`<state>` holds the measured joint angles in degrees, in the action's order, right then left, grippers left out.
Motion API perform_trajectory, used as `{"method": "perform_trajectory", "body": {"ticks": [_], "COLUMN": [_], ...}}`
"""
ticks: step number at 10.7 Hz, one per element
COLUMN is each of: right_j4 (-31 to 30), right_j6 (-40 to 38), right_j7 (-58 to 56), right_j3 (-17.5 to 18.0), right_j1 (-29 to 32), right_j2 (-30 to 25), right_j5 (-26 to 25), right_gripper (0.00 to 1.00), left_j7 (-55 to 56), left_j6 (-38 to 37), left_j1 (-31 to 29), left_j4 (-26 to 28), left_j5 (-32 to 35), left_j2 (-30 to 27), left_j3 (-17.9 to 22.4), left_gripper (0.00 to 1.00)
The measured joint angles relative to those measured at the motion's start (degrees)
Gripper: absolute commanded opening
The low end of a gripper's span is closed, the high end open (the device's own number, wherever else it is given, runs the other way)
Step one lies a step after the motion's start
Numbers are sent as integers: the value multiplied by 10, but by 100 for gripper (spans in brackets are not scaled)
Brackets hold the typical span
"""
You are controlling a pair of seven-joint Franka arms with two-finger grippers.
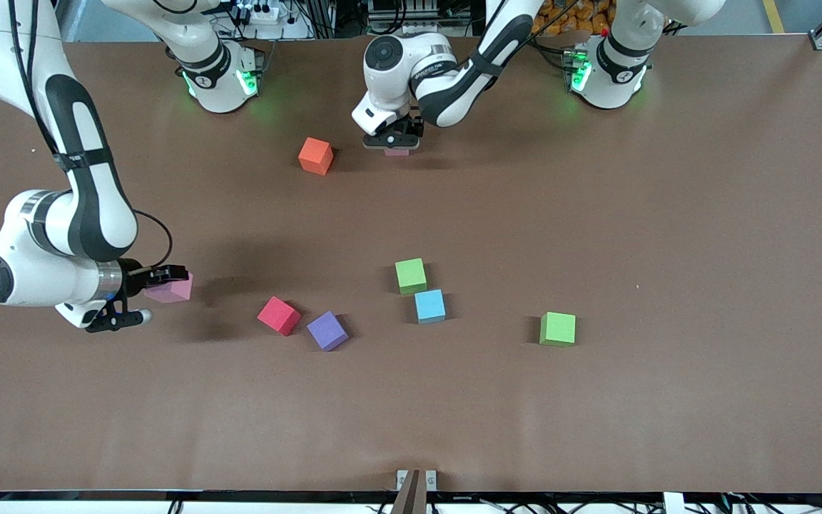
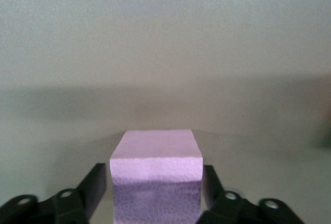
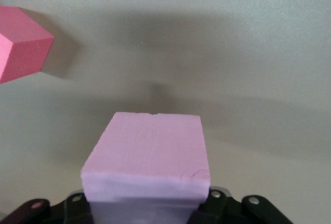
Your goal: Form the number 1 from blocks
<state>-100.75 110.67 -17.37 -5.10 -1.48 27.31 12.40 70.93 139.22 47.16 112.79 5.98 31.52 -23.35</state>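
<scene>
Along the edge nearest the front camera you have a broad bare strip of surface (image 1: 668,428) running the whole width, and every block lies well back from all four edges.

Your left pincer (image 1: 395,143) is down low near the robots' bases, directly over the first pink block (image 1: 397,151) (image 2: 155,182), which sits on the surface. The block is framed squarely within the pincer, and you are letting it go. The orange block (image 1: 315,155) sits near it, toward the right arm's end, with a gap between the two.

Your right pincer (image 1: 168,282) is closed on the second pink block (image 1: 177,291) (image 3: 147,157) and holds it well above the surface at the right arm's end of the table.

The red block (image 1: 279,315) (image 3: 20,43) and the purple block (image 1: 327,330) lie just beside each other, both turned at an angle, closest to that held block. Toward the middle, one green block (image 1: 410,275) and the blue block (image 1: 429,305) nearly touch at a corner, with the blue one nearer the front camera. The other green block (image 1: 557,328) sits alone toward the left arm's end.

Between the orange block up by the bases and the loose row of red, purple, green and blue blocks, you have a wide open band of surface. The left arm's end outside that lone green block is open too.
</scene>
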Motion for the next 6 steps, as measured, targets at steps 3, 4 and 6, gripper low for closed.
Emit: {"method": "perform_trajectory", "body": {"ticks": [3,4,6], "right_j4": [2,2,1], "right_j6": [-35,-46,-54], "right_j7": [27,43,79], "right_j3": [1,2,4], "right_j1": [-5,-16,-61], "right_j2": [-28,-40,-50], "right_j5": [-1,-3,-4], "right_gripper": [0,0,0], "left_j7": [32,45,56], "left_j6": [5,-1,-31], "left_j1": [-10,-23,-75], "left_j4": [-16,-22,-28], "left_j5": [0,0,0], "left_j2": [-7,-22,-66], "left_j3": [2,3,4], "left_gripper": [100,100,100]}}
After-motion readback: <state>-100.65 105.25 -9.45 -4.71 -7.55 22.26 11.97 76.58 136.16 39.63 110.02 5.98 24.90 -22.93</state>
